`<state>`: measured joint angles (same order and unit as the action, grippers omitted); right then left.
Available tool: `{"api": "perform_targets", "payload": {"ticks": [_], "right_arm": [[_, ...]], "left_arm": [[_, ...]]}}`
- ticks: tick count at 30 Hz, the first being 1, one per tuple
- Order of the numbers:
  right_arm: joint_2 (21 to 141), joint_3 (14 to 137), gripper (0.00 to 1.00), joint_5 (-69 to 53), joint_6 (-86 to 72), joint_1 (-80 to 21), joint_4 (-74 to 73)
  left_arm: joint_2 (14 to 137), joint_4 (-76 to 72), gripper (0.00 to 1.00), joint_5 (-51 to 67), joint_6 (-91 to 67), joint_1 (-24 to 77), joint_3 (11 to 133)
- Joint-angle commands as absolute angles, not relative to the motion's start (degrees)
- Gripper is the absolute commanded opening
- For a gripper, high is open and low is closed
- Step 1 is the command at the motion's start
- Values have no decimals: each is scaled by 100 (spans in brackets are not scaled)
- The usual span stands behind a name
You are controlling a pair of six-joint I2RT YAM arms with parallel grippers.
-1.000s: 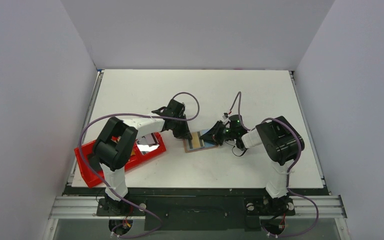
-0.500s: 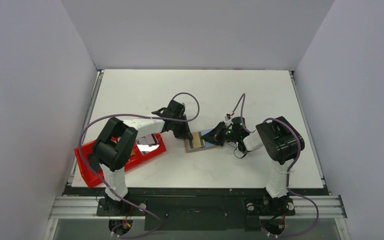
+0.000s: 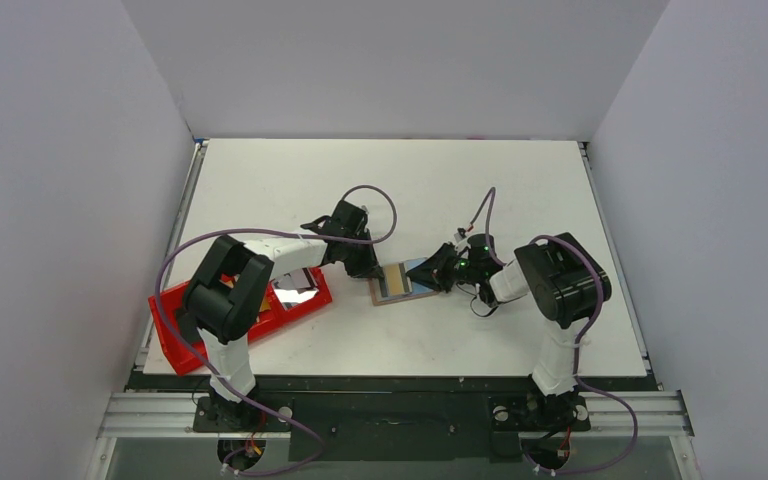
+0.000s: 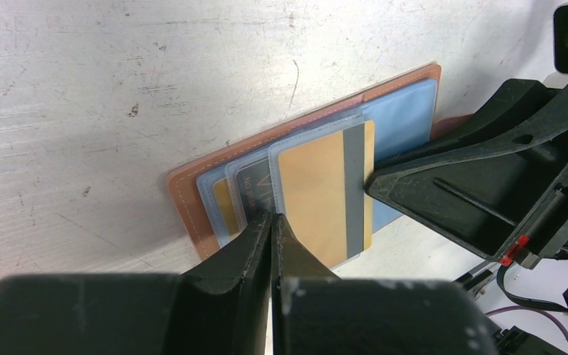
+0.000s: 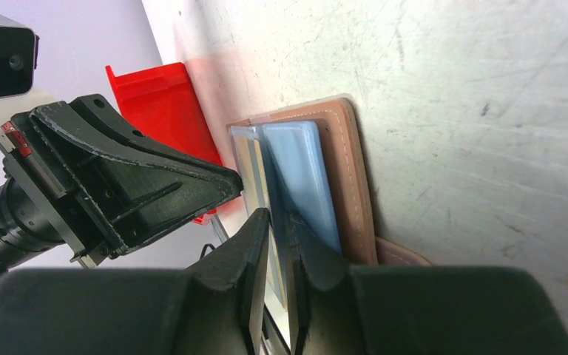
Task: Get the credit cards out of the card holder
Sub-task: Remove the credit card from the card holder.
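The left gripper is fully closed with nothing between its fingers. Its joined tips come down on the near edge of the open card holder, on the clear sleeves, and look to be pressing there.

The right gripper reaches in from the opposite side. Its fingers are drawn almost together, with the edge of a gold card pinched in the thin gap. That card has a grey stripe and sits topmost, partly out of its sleeve towards the right gripper. More credit cards lie tucked in the pale blue pockets beneath it, one dark and one gold.

The card holder lies spread flat on the white worktop, directly between the two grippers, its tan leather border showing around the sleeves. A red tray stands on the left arm's side, apart from the holder.
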<state>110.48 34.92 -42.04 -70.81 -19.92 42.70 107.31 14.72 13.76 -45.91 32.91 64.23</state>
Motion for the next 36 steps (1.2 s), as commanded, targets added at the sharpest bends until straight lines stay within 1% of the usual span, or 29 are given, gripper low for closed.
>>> {"api": "perform_targets", "payload": {"ticks": [1, 6, 11, 12, 13, 14, 24, 36], "right_arm": [[11045, 3490, 13, -4056, -6841, -1898, 4382], [11095, 3502, 20, -4152, -6919, -1917, 4510], [11160, 3590, 20, -4212, -6944, -2056, 4553], [11177, 3588, 18, -4200, -6944, -2074, 4553], [11183, 3589, 13, -4196, -6950, -2081, 4553], [11180, 3592, 12, -4193, -6955, -2082, 4553], [11100, 3520, 0, -4186, -6951, -1975, 4580], [10684, 3441, 0, -4015, -6260, -1662, 3719]], "left_arm": [[10880, 2079, 0, 864, -4341, 3241, 6173], [10901, 2099, 0, 876, -4327, 3252, 6219], [10936, 2101, 0, 893, -4324, 3267, 6244], [10943, 2101, 0, 902, -4324, 3264, 6252], [10947, 2096, 0, 899, -4324, 3264, 6251], [10957, 2104, 0, 902, -4329, 3271, 6254], [10996, 2225, 0, 806, -4318, 3278, 6299], [11020, 2296, 0, 812, -4262, 3252, 6328]]}}
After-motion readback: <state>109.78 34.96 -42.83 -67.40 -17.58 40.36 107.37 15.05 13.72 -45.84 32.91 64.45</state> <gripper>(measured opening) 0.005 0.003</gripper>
